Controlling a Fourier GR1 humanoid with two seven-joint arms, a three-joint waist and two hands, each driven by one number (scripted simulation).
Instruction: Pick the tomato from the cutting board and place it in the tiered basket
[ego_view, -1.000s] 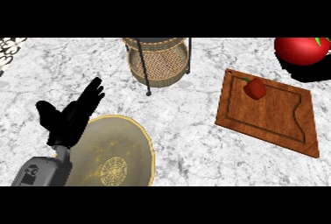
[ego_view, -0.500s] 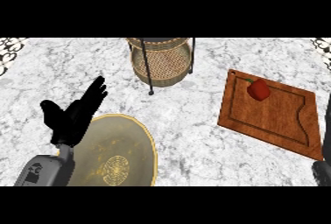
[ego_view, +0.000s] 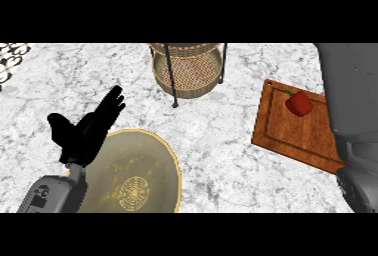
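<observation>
The left hand (ego_view: 85, 131) rests open and holds nothing above the plate (ego_view: 144, 175) at the counter's near edge. The basket (ego_view: 188, 70) stands at the far edge. A red bell pepper (ego_view: 299, 102) lies on the cutting board (ego_view: 284, 135) at the right. Only the right forearm shows, so its hand's state is unknown; it crowds the board and might knock the bell pepper.

Even, bright light; faint shadows

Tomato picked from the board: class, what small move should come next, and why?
Probably carry the tomato in the right hand on to the tiered basket. It was last seen in the right hand, which is now out of view, and the left hand rests open by the plate.
</observation>
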